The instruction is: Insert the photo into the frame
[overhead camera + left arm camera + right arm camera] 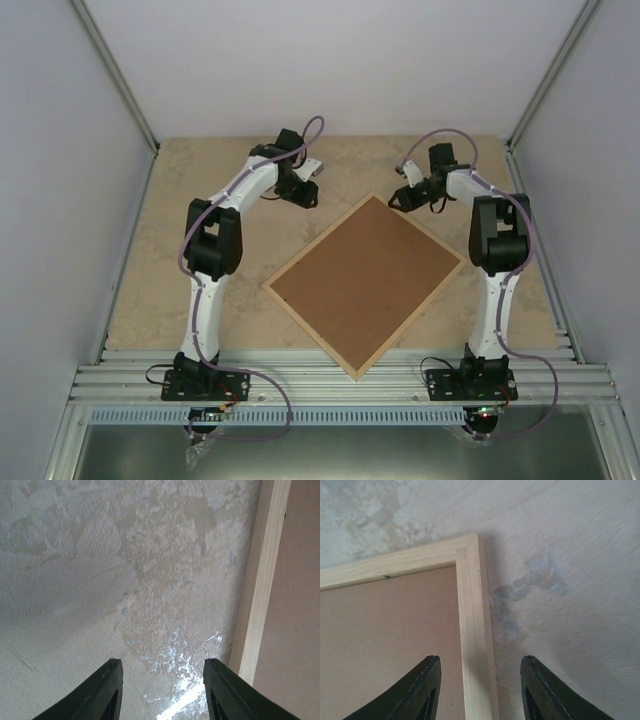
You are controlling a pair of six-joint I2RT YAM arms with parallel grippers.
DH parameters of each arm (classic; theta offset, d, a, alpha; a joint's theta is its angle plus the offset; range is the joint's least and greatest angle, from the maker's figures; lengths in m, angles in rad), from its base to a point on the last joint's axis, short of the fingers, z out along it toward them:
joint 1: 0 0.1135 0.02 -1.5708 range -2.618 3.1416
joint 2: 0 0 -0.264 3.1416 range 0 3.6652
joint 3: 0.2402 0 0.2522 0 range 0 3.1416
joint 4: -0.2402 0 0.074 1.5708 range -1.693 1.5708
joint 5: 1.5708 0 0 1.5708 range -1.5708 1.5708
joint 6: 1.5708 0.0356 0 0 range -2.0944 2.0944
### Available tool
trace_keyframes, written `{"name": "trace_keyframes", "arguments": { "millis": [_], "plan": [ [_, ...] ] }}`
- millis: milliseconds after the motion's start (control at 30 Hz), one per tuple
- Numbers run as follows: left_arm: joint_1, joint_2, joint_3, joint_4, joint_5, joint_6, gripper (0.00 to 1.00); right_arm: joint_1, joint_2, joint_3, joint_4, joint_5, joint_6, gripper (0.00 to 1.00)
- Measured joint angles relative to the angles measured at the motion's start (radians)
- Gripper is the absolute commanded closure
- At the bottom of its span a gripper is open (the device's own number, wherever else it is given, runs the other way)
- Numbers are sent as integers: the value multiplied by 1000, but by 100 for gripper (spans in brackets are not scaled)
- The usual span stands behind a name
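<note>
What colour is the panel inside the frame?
Plain brown backing panel, bordered by the pale wooden frame; top external view shows it best.

one frame (311, 334), one backing panel (365, 285) — two arms (205, 290) (495, 290)

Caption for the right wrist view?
Open right claw above a corner of the frame, brown backing board inside, table beside.

No lettering, label, brand mark, number or sign legible anywhere: none on the frame (475, 630), on the brown backing panel (365, 285) within it, on the tabletop (180, 170), or on the left arm (205, 290) and right arm (492, 300)
</note>
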Motion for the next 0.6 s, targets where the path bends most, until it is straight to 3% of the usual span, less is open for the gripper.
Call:
{"name": "trace_keyframes", "arguments": {
  "millis": [167, 300, 433, 600],
  "plan": [
    [0, 0, 0, 0, 0, 0, 53, 25, 62, 14, -21, -18, -14, 72],
    [3, 0, -12, 6, 0, 0, 54, 54, 72, 26, -18, -19, -16, 78],
    [5, 0, -26, 6, 0, 0, 54, 111, 100, 68, -10, -31, -11, 78],
    [10, 0, -26, 6, -6, -4, 54, 209, 174, 189, -6, -49, 3, 70]
  ]
}}
